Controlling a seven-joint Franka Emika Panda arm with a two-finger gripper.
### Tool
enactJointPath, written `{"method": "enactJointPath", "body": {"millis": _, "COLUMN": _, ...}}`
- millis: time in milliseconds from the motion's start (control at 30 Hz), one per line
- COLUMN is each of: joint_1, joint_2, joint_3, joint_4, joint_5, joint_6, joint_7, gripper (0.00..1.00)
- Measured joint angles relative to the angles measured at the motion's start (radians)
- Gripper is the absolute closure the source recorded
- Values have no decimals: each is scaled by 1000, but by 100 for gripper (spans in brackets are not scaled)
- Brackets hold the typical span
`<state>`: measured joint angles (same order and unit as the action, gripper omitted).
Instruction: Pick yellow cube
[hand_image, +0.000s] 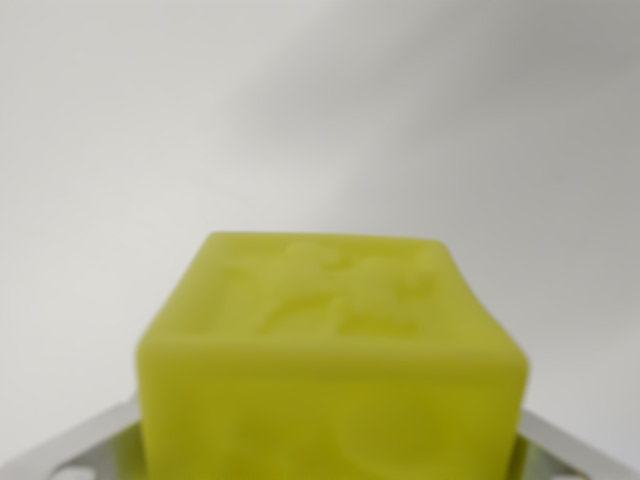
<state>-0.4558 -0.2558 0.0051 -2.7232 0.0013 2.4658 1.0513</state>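
The yellow cube fills the lower middle of the wrist view, very close and blurred, with a raised relief pattern on its top face. My gripper reaches in from the bottom edge. One pale grey finger shows at the cube's left side and the other finger at its right side. Both press against the cube's lower flanks, so the gripper is shut on it. The cube's underside and the fingertips are hidden behind the cube and the frame edge.
A plain white surface lies behind the cube, with a soft grey shadow across the upper right. Nothing else is in view.
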Motion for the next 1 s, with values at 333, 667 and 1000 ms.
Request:
{"method": "enactJointPath", "body": {"millis": 333, "joint_1": 0, "joint_2": -59, "joint_3": 0, "joint_4": 23, "joint_5": 0, "joint_6": -82, "joint_7": 0, "gripper": 100}}
{"method": "enactJointPath", "body": {"millis": 667, "joint_1": 0, "joint_2": -110, "joint_3": 0, "joint_4": 51, "joint_5": 0, "joint_6": -161, "joint_7": 0, "gripper": 100}}
{"method": "enactJointPath", "body": {"millis": 1000, "joint_1": 0, "joint_2": -133, "joint_3": 0, "joint_4": 68, "joint_5": 1, "joint_6": -201, "joint_7": 0, "gripper": 100}}
